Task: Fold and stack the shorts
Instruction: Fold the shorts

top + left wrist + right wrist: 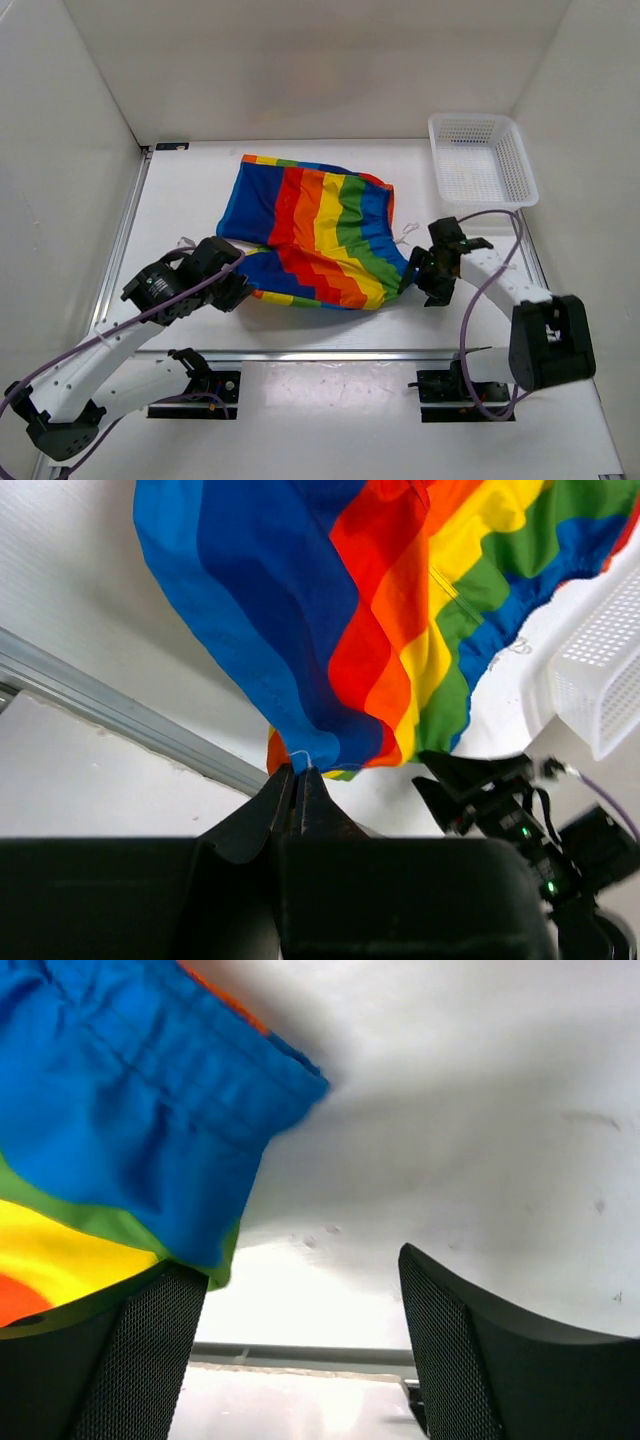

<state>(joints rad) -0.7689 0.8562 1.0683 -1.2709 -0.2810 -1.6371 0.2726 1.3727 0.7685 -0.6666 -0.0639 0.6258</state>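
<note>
Top view: bright, even, diffuse light from above. The white table (pixel 200 190) and walls (pixel 300 60) are close to overexposed, with a faint pale sheen toward the table's near edge. Shadows are soft and short, clearest under the near hem of the shorts (pixel 310 235). Focus is sharp throughout. Left wrist view: the stripe colours are crisp and saturated, the left gripper (pixel 297 785) and its housing are underexposed to near black, and the basket (pixel 600 670) is washed out at the right edge. Right wrist view: cloth close to the lens is soft and smeared, and a grey shadow lies on the table beside it. The fingers (pixel 130 1360) of the right gripper (pixel 300 1265) are dark, their mesh texture legible.
</note>
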